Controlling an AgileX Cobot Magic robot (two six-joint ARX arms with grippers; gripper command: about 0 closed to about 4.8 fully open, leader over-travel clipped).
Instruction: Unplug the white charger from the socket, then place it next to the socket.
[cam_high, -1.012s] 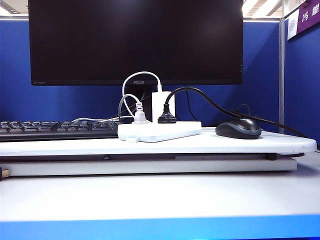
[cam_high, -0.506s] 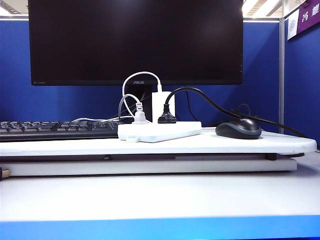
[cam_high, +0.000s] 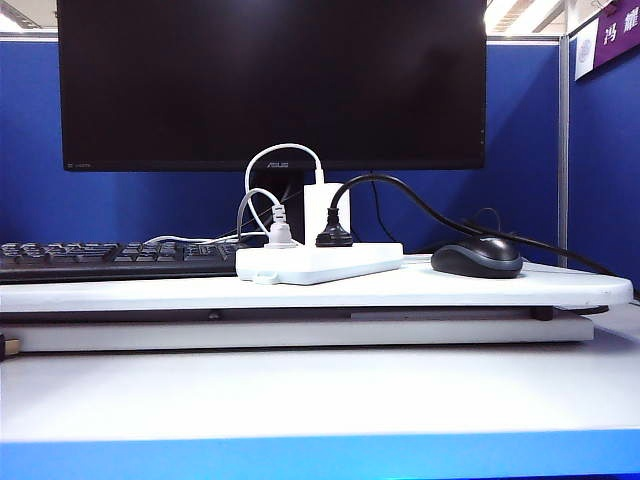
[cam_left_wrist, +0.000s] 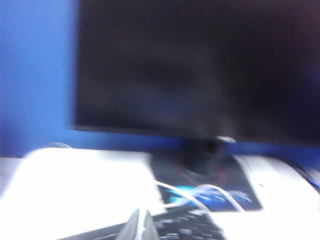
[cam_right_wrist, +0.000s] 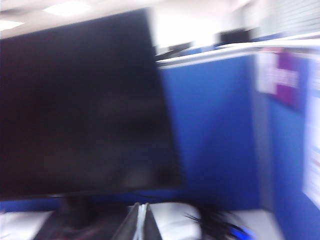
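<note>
Three plugs sit in the socket, which lies flat on the raised white desk board in front of the black monitor. You will find the white charger standing upright in the rear of the socket, between the small grey-white round plug and the black plug; its thin white cable loops up and over from its top end. The black plug's thick cable runs off toward the black mouse, which rests on the board well to the right of the socket. A black keyboard lies to the left of it.

Neither arm appears in the exterior view. In the blurred left wrist view, you see the left gripper at the frame edge with its fingertips pressed together, holding nothing, facing the monitor over the keyboard. In the blurred right wrist view, the right gripper likewise shows its fingers pressed together on nothing, facing the monitor and the blue partition.
</note>
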